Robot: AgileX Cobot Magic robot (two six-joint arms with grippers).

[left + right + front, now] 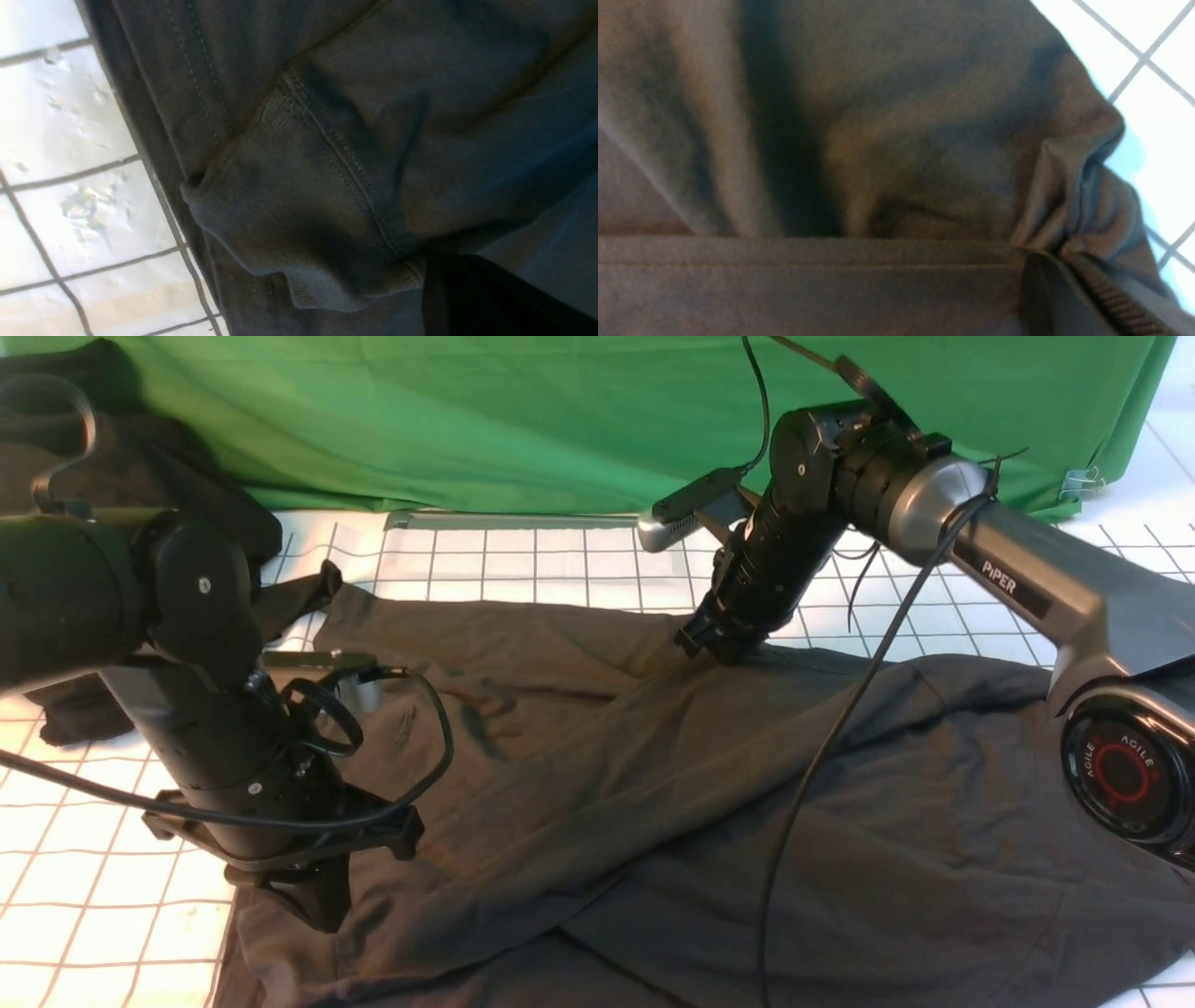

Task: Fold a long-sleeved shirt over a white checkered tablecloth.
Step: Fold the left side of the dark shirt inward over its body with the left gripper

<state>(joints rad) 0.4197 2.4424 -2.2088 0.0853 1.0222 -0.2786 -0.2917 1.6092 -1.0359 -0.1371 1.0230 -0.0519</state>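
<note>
Black cable (840, 719) (slack) hangs across the long-sleeved shirt (653, 784).

- "PiPER" is showing in white letters on a dark plate (1001, 581) set into the silver link of the right arm (1074, 581). In the front view the word is running along that link and slanting down toward 4 o'clock, and the plate is sitting toward 2 o'clock of the picture.
- "AGILE" is appearing 2 times in small white capitals on the round black joint cap (1083, 803) of the same arm, at the picture's 3 o'clock edge. 1 copy is curving at about 10 o'clock of the cap's middle, and the other is curving at about 1 o'clock.
</note>
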